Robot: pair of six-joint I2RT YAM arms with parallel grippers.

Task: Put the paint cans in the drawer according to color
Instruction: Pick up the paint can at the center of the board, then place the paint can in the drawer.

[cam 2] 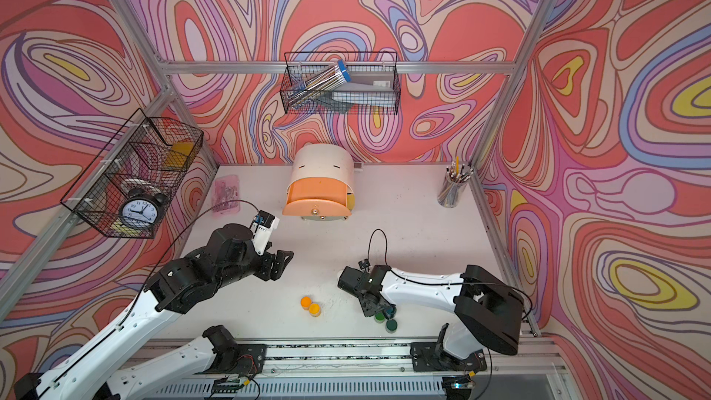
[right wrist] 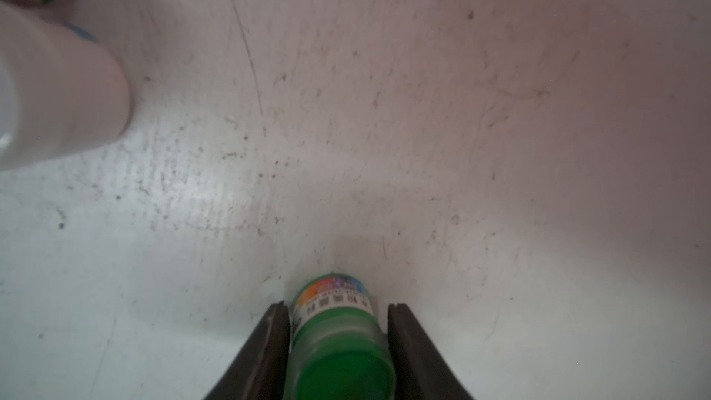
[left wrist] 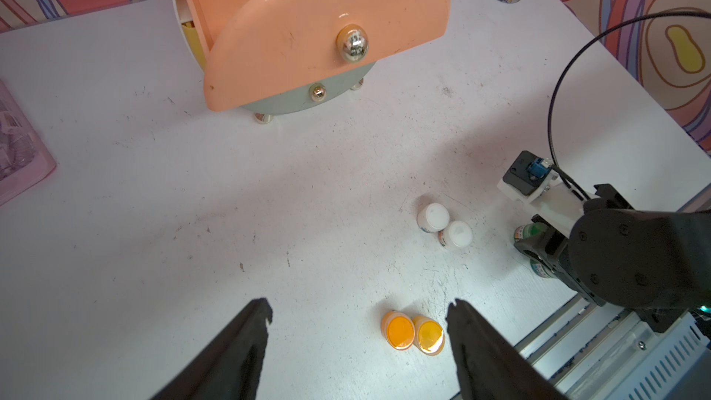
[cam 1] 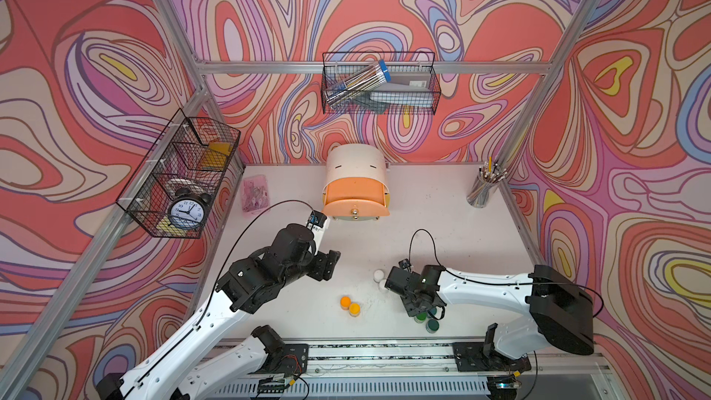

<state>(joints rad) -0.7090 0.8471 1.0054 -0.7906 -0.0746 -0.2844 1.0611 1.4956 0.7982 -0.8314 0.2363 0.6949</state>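
Now R gripper [right wrist: 338, 307] closes on green can [right wrist: 340, 348] to lift it; L gripper [left wrist: 359, 307] hovers, jaws apart; peach drawer [left wrist: 292, 21] open, ready.

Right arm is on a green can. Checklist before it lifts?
1. Jaws of right gripper astride green paint can: ok.
2. Grip fully closed on it: cannot tell.
3. Idle left gripper open, empty: ok.
4. Top peach drawer pulled out: ok.
5. Bottom grey-green drawer open for greens: not ok, shut beneath the peach one.
6. Clearance to other green cans: tight, they stand close by the jaws.
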